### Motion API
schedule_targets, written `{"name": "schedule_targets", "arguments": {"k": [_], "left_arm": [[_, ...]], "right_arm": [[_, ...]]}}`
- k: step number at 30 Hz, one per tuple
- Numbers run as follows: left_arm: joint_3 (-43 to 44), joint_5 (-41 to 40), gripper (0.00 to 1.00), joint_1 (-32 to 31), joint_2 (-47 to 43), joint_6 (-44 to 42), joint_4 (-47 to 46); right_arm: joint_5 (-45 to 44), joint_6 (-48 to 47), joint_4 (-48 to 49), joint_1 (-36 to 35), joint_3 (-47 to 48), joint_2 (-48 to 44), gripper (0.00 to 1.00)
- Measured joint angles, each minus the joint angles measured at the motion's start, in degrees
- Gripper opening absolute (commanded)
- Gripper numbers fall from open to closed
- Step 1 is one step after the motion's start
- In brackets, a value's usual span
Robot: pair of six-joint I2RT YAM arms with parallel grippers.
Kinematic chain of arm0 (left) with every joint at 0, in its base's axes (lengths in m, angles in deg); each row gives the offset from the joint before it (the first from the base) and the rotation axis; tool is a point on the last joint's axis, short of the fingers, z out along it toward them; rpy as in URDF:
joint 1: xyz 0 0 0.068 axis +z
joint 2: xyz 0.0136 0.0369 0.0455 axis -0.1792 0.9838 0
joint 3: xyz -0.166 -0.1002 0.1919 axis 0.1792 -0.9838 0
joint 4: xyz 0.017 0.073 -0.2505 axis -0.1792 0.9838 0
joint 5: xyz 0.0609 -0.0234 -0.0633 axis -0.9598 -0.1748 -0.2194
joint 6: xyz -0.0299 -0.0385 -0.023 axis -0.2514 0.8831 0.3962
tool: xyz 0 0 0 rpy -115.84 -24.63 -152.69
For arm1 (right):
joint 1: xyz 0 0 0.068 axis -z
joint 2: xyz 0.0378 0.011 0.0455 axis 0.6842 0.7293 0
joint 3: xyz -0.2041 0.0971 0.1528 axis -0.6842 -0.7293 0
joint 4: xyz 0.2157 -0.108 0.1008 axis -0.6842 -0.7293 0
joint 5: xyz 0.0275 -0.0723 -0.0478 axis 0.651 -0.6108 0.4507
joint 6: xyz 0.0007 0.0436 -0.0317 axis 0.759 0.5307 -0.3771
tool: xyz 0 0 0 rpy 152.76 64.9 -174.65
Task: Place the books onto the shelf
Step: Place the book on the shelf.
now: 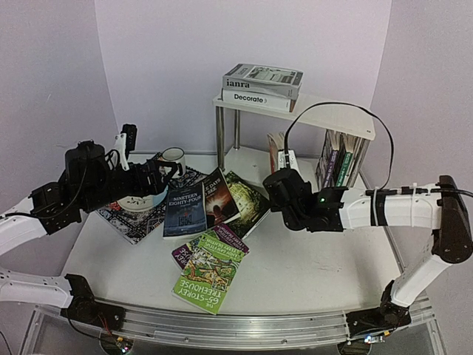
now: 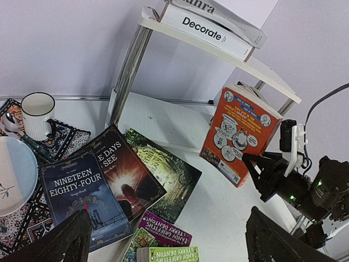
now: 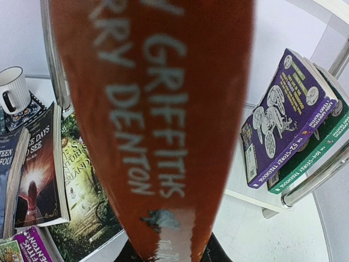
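Pale purple walls (image 1: 148, 59) close in a white table (image 1: 318, 259), with the shelf (image 1: 336, 118) at the upper centre of the overhead view. Two flat books (image 1: 259, 87) lie stacked on its top board. Some standing books (image 1: 336, 159) fill the right of the lower board, among them a purple book (image 3: 281, 117) leaning against a green book (image 3: 319, 144). The right gripper (image 2: 255, 166) is closed partway on the orange book (image 2: 240, 134), pinching its lower edge and holding it upright under the top board, left of the standing ones. Whether it touches the lower board I cannot tell. The left gripper (image 1: 161, 176) hangs wide open and empty at middle left, over a placemat (image 1: 129, 222) and near a mug (image 1: 174, 157). Several loose books (image 1: 185, 211) lie overlapping on the table at centre.
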Motion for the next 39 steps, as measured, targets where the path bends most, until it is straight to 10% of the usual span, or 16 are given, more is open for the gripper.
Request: {"name": "schedule_targets", "arguments": {"k": [24, 39], "left_arm": [[-0.43, -1.42, 1.0, 0.0, -1.51, -1.64, 1.39], [-0.43, -2.86, 1.0, 0.0, -0.82, -3.12, 1.82]], "right_arm": [[4.47, -11.79, 37.06, 11.24, -8.68, 11.78, 0.0], [5.21, -14.36, 43.81, 17.72, -8.7, 14.87, 0.0]]}}
